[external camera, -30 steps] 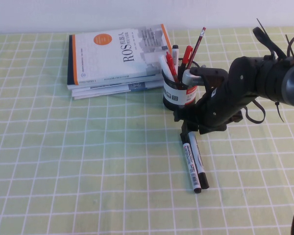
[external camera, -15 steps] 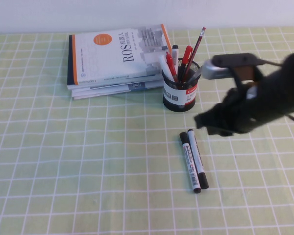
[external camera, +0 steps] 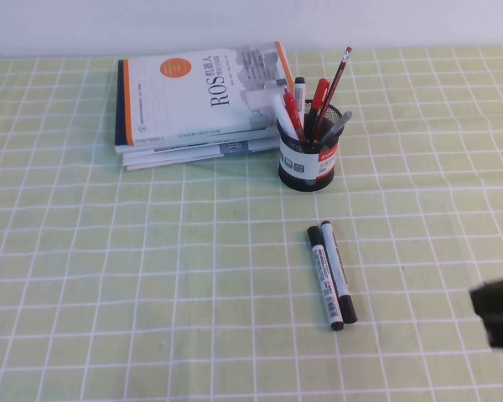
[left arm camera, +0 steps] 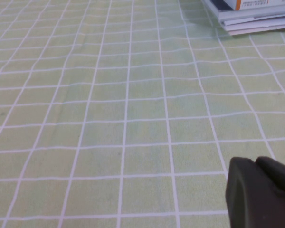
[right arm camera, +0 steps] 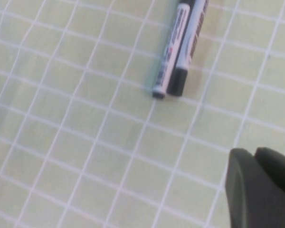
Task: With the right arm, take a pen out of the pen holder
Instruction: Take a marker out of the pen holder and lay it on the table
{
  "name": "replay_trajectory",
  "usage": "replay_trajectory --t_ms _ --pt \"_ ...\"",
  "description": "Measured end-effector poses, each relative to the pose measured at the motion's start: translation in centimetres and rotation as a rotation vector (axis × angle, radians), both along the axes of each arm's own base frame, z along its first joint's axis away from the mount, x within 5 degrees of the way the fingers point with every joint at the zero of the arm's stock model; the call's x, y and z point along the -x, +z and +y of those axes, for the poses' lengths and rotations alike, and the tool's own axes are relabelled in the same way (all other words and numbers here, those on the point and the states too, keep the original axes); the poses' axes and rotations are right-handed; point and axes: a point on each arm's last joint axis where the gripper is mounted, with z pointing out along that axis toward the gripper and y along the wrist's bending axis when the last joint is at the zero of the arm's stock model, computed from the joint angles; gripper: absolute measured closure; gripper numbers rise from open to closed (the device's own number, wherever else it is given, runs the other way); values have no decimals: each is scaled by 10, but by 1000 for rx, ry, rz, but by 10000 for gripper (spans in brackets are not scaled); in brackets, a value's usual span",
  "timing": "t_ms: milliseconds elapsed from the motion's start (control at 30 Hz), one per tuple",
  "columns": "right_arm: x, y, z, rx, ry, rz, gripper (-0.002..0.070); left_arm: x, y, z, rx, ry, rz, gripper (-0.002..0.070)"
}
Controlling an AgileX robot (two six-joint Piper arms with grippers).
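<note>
A black mesh pen holder (external camera: 308,162) stands in front of the books, with several red, white and grey pens and a pencil upright in it. Two markers (external camera: 332,274) lie side by side on the cloth in front of the holder; the right wrist view shows the markers (right arm camera: 179,47) too. My right gripper (right arm camera: 254,154) is shut with nothing in it, well clear of the markers. In the high view only a dark part of the right arm (external camera: 499,316) shows at the right edge. My left gripper (left arm camera: 255,161) hangs shut over bare cloth.
A stack of books (external camera: 199,99) lies at the back left of the holder. The green checked tablecloth (external camera: 151,276) covers the whole table.
My right arm has pulled back from the pen holder to the front right edge, and its gripper went from open to shut. Both markers lie where they were.
</note>
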Motion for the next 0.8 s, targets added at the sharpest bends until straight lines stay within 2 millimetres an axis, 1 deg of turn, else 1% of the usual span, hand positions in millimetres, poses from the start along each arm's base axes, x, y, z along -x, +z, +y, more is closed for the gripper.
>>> replay_trajectory --t_ms 133,267,400,567,700,800 --pt "29 -3 -16 10 10 -1 688 0 0 0 0 0 0 680" --pt "45 -4 -27 33 25 -15 688 0 0 0 0 0 0 680" --pt "50 -11 -32 61 45 -79 688 0 0 0 0 0 0 680" --pt "47 -28 -37 72 23 -171 688 0 0 0 0 0 0 680" --pt "49 -49 -51 48 -84 -250 688 0 0 0 0 0 0 680" --pt "56 -68 -66 28 -199 -331 688 0 0 0 0 0 0 680"
